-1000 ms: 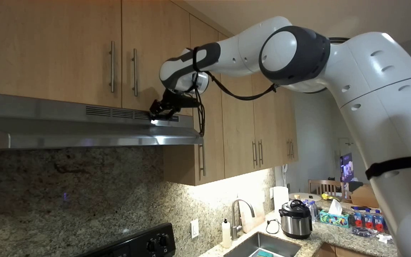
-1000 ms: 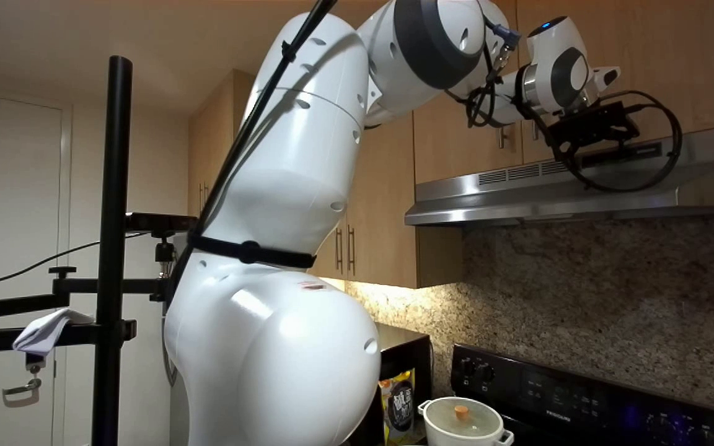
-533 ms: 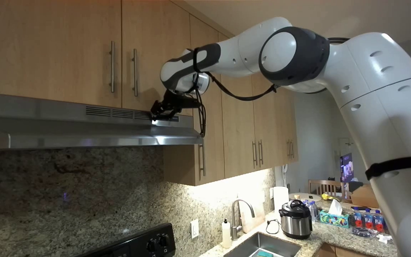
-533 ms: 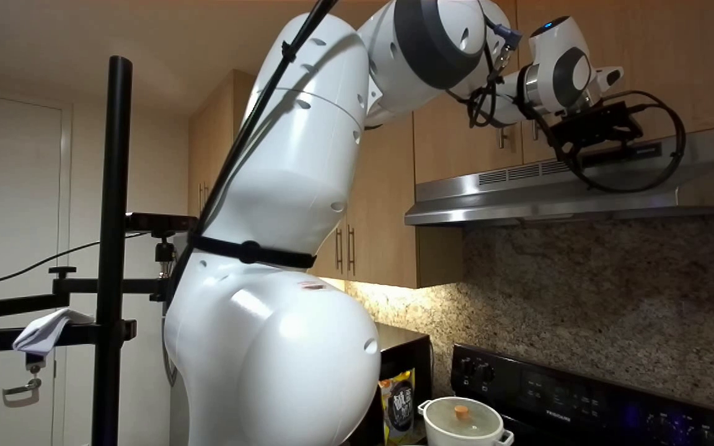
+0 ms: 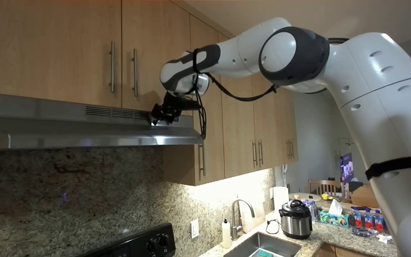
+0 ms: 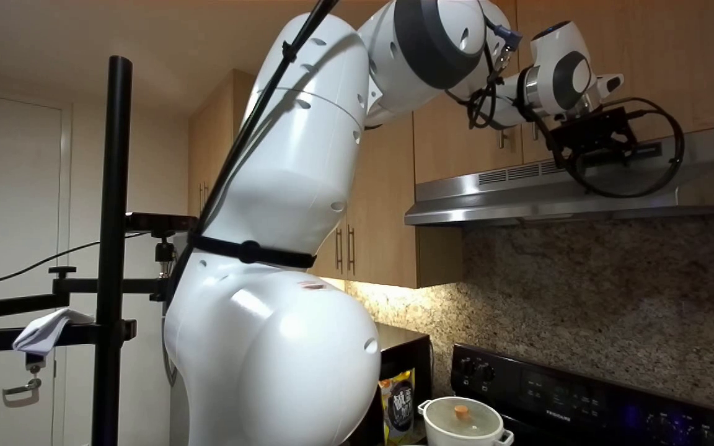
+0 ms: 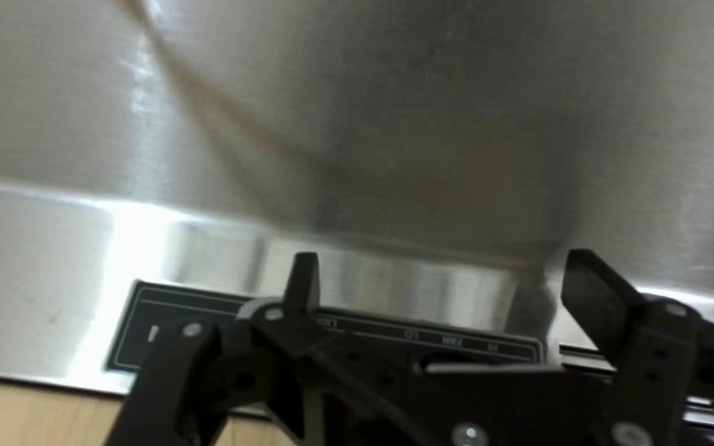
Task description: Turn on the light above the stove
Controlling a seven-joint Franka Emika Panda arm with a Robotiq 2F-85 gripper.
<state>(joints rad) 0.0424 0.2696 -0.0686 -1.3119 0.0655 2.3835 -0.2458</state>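
Note:
The stainless steel range hood (image 5: 80, 125) runs under the cabinets, and it also shows in an exterior view (image 6: 518, 204). Its black control strip (image 7: 388, 328) appears upside down in the wrist view, with FAN, LO, HI and part of a light label legible. The strip's right end shows in an exterior view (image 6: 649, 150). My gripper (image 7: 444, 266) is open and empty, fingers spread along the strip. One finger covers the strip beside the light label, so the light switch is hidden. In an exterior view the gripper (image 5: 162, 119) is at the hood's front face; contact cannot be told.
Wooden cabinets (image 5: 155, 43) with bar handles rise directly above the hood. A vent grille (image 5: 109, 112) lies beside the strip. A cable loop (image 6: 673, 161) hangs from the wrist. Below are the black stove panel (image 6: 555, 396) and a lidded white pot (image 6: 462, 427).
My gripper has tilted and dropped slightly against the hood front during the last half second. The wrist camera and cable loop have shifted down a little. The fingers remain empty.

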